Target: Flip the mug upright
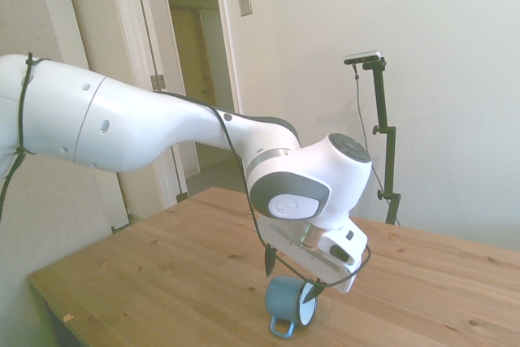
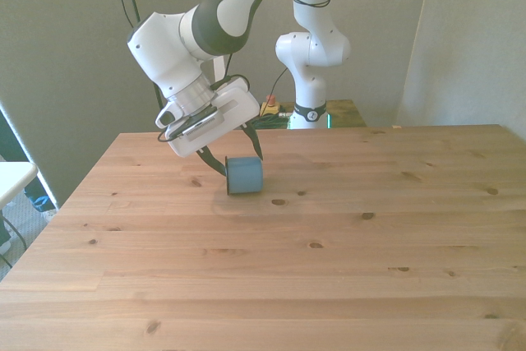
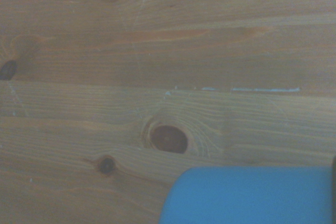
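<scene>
Basically nothing flipped yet: mug (image 1: 291,301) lying on its side on the table (image 2: 345,269), handle down. Gripper (image 1: 291,275) tilted, fingers spread wide astride it, not closed. Grasp and flip all left.

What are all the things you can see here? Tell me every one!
mug: one, light blue with a white inside, lying on its side on the table, handle low toward the table, toward the side camera.
table: one, light brown wood with dark knots, under everything.
door frame: one, white, behind the table in the side view.
wall plate: one, pale grey, on the wall beside the doorway.
arm: one, white with grey joints, reaching down over the table.
gripper: one, white body with dark fingers, open, tilted, fingers either side of the mug.
</scene>
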Controlling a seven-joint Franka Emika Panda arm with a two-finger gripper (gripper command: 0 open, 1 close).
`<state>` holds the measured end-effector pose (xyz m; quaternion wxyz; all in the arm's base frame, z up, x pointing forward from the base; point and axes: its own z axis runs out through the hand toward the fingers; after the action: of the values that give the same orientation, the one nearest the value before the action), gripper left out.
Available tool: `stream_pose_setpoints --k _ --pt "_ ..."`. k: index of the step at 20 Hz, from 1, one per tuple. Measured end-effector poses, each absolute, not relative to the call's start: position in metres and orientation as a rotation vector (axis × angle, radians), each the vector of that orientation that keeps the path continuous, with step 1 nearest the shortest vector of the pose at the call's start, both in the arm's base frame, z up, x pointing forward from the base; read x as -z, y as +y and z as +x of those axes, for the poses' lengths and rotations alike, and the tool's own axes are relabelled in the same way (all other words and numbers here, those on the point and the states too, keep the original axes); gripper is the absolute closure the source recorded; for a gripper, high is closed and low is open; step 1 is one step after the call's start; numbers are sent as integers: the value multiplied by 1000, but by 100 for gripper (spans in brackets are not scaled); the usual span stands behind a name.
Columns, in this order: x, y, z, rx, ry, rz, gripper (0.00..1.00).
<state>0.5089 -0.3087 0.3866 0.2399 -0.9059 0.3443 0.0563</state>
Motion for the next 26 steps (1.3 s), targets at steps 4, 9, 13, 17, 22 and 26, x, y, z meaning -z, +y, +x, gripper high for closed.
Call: stream_pose_setpoints --k 4,9,13,17,22,26 --pt "-377 -318 510 -197 896 -2420 0" --pt "-381 -300 518 -248 826 -2365 0" --pt "-382 -296 517 -277 800 -2323 0" --pt "-381 -296 515 -301 791 -2295 0" --pt "-373 -295 515 -329 789 -2280 100" --pt "-372 -298 515 -334 791 -2269 100"
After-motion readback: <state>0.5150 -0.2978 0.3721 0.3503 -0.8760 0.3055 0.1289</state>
